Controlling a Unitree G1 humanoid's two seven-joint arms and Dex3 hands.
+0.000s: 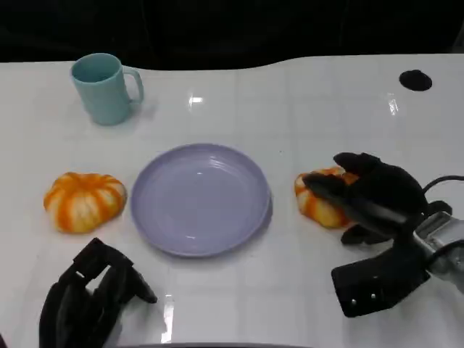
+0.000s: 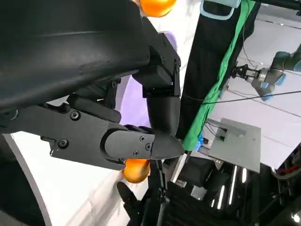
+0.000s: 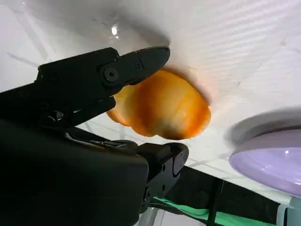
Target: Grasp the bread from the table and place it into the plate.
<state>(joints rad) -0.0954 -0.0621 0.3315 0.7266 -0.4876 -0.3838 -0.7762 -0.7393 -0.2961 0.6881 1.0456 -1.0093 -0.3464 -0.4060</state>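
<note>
Two orange-and-white striped breads lie on the white table. One bread (image 1: 322,206) is right of the lavender plate (image 1: 148,217), and my right hand (image 1: 370,192) reaches over it. In the right wrist view its fingers (image 3: 136,61) are open on opposite sides of this bread, not yet gripping it, at table level next to the plate's rim (image 3: 268,160). The other bread (image 1: 83,201) sits left of the plate. My left hand (image 1: 90,293) hangs at the near left edge, fingers nearly closed and holding nothing.
A teal mug (image 1: 104,88) stands at the far left of the table. A small black disc (image 1: 415,80) lies at the far right. The table's far edge borders a dark background.
</note>
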